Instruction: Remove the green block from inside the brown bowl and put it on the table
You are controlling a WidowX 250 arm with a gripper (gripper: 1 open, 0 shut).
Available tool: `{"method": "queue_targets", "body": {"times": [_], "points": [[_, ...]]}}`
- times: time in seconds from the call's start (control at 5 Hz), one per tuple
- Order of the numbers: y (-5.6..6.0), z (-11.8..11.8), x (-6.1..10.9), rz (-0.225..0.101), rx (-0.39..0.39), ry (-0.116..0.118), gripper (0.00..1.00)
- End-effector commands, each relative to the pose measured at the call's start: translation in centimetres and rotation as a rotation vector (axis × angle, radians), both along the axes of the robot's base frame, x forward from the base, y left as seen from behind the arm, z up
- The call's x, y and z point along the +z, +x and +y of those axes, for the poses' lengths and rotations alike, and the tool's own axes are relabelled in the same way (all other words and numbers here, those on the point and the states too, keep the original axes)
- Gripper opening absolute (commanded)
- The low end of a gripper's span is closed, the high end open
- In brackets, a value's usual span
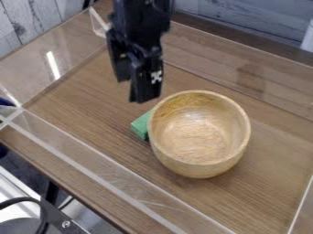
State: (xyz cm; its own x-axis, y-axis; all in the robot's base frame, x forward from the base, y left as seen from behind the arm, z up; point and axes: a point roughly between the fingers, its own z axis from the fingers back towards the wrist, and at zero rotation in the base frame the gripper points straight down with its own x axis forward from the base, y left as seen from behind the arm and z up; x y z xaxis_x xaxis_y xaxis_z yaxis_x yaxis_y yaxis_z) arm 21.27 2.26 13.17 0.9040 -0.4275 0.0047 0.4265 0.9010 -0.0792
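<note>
Behind bowl (pixel 199 134), green block (pixel 142 126) half-hidden

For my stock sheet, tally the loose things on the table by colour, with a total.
Green: 1, the block, on the table beside the bowl
Light tan: 1, the wooden bowl
Total: 2

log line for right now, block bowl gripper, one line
green block: on table, beside bowl | brown bowl: upright, open side up | gripper: open, above table
</note>
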Motion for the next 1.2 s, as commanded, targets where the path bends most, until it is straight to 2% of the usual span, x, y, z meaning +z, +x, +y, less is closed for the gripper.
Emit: {"method": "queue_targets", "body": {"times": [0.0, 0.2, 0.4, 0.8, 1.0], "points": [[0.0, 0.9, 0.2, -0.060, -0.016, -0.016, 1.00], [0.5, 1.1, -0.2, -0.067, 0.181, 0.013, 1.00], [1.0, 1.1, -0.5, -0.074, 0.310, 0.028, 1.00], [1.3, 2.5, -2.0, -0.064, 0.361, 0.011, 1.00], [1.5, 2.6, -2.3, -0.027, 0.333, 0.006, 0.00]]}}
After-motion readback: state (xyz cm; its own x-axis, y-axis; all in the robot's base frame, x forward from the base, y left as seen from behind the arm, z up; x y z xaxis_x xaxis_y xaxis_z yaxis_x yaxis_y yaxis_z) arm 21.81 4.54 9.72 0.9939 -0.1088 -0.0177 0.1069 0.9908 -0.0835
